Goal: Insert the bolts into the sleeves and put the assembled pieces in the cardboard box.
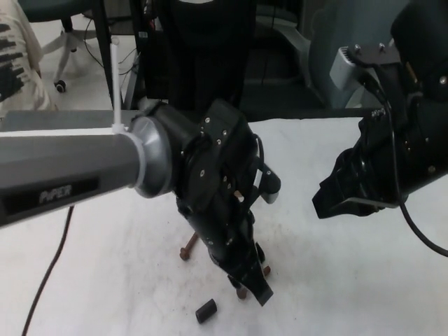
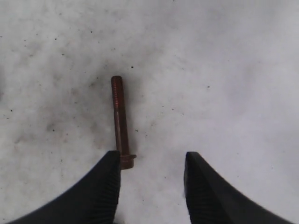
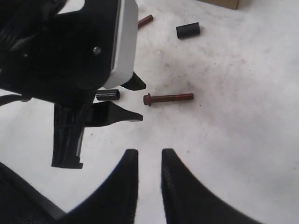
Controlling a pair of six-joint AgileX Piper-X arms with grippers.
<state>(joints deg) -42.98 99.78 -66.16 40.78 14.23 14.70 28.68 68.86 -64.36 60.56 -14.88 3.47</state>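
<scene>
A copper bolt [image 2: 120,121] lies flat on the white bench cover, its head by one finger [image 2: 106,186] of my left gripper [image 2: 152,156], which is open and low over it. In the high view the left gripper [image 1: 250,288] points down at that bolt [image 1: 243,292]. The right wrist view has the same bolt [image 3: 168,98], with a black sleeve [image 3: 108,94] just behind the left gripper's fingers. A second sleeve [image 3: 188,30] and a second bolt [image 3: 145,20] lie farther off. My right gripper [image 3: 149,156] hangs above the bench, its fingers a narrow gap apart and holding nothing.
A corner of the cardboard box [image 3: 224,3] shows at the far side. The right arm [image 1: 371,175] hovers to the right of the left arm [image 1: 70,175]. A loose sleeve [image 1: 206,310] and a bolt [image 1: 187,248] lie near the left gripper. A cable [image 1: 49,266] trails at left.
</scene>
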